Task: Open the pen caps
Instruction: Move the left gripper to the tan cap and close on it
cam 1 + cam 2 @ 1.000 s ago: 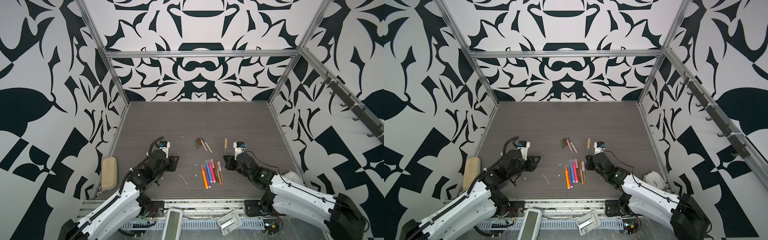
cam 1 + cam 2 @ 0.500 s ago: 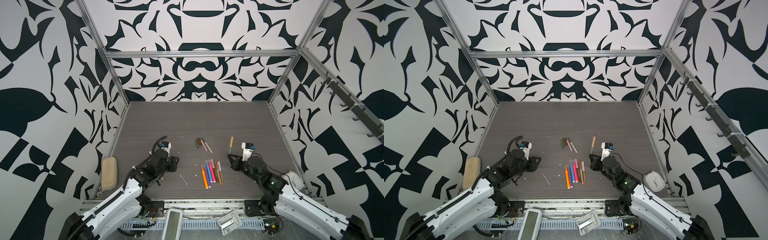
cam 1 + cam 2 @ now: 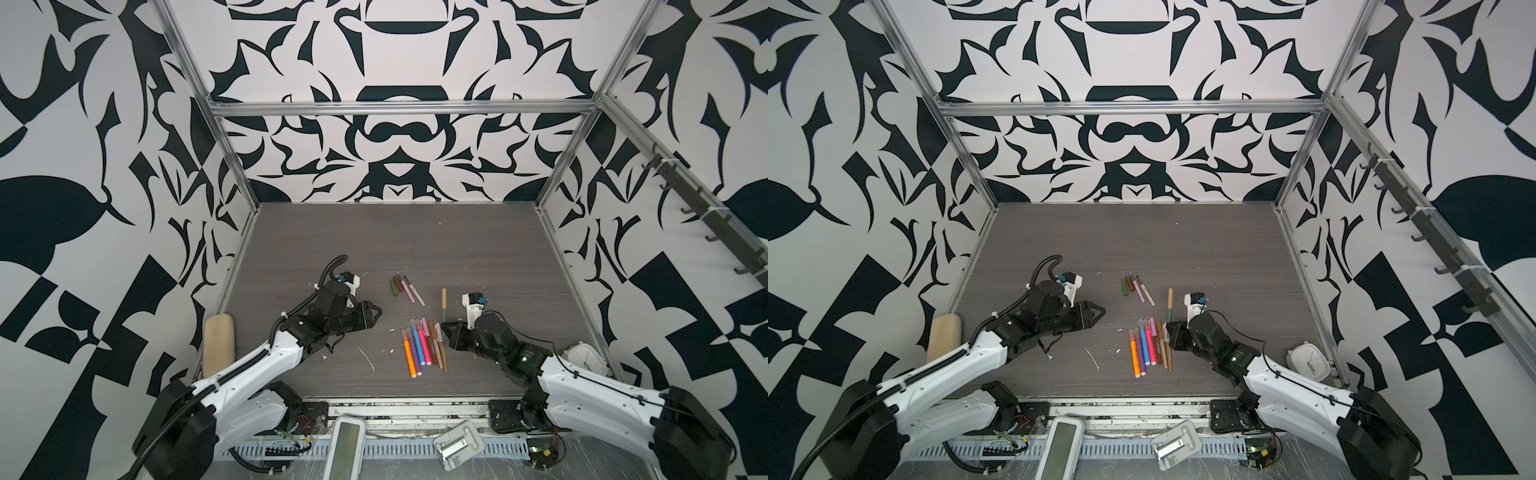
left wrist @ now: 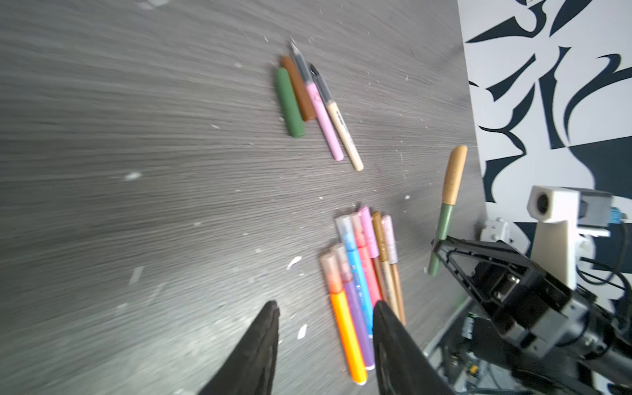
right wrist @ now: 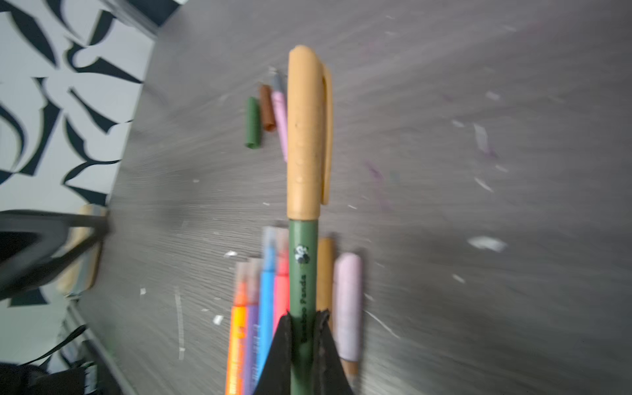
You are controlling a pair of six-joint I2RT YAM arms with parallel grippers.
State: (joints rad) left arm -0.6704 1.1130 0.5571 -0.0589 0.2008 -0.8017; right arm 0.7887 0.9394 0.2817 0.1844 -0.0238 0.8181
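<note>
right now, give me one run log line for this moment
right gripper: shut on green pen, tan cap on | left gripper: open, empty | pen row: lying flat

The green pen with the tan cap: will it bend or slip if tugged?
Probably stiff: the green pen juts straight from the right pincer. Its smooth barrel might slip. The clip on its tan cap likely curbs rolling.

A tan block point(image 3: 219, 350) lies at the left edge of the gray surface point(image 3: 374, 241). A small white clock point(image 3: 585, 358) sits at the right edge.
</note>
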